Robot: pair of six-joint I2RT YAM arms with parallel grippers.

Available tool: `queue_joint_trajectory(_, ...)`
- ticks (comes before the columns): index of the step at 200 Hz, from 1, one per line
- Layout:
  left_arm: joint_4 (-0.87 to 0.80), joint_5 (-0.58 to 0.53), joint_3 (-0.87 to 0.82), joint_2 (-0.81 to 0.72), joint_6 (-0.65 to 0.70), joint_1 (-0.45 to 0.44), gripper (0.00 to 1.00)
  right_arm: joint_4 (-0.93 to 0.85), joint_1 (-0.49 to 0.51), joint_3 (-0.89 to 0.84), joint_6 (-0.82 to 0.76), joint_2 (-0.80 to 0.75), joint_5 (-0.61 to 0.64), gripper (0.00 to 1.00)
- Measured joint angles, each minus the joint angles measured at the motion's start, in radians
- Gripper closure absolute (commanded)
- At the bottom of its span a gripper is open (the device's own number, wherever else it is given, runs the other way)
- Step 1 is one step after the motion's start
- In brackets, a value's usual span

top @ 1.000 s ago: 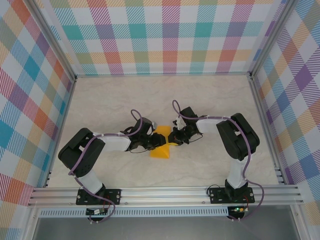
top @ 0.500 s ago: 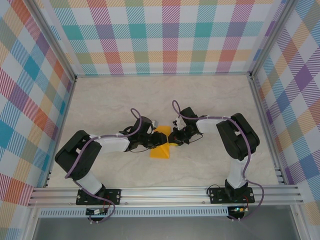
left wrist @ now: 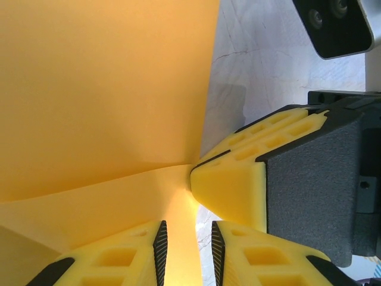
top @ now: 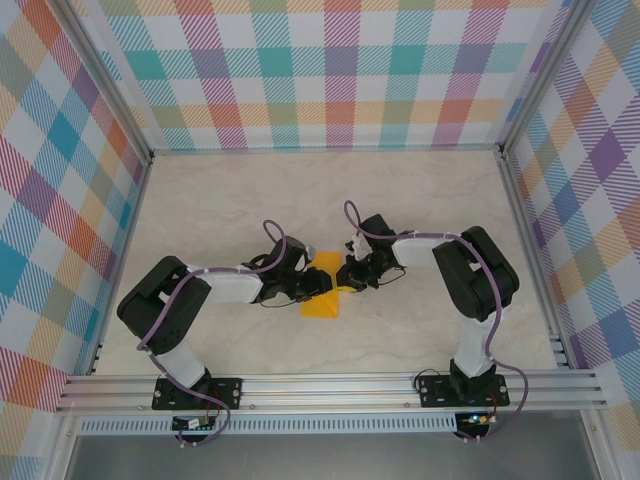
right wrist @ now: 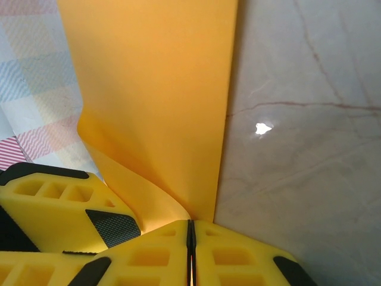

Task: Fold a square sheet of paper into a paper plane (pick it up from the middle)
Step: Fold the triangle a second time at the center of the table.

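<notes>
Currently the square sheet of paper lies central on the desk, its 3 o'clock edge clamped by the closed right hand, likely as an anchor, while the parted left hand straddles the same edge.

Overhead rear view, wrist cameras near paper
</notes>
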Motion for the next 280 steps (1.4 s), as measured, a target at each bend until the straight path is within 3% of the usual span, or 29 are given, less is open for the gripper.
queue_joint_trajectory(205,-0.028,-0.009,0.006,0.019,0.003,-0.003,0.72,-0.014,0.0,0.011,0.0,0.01,-0.002,0.9)
queue_joint_trajectory(280,-0.042,-0.019,0.007,0.027,0.004,-0.003,0.76,-0.042,0.008,0.016,0.002,-0.024,0.067,0.83)
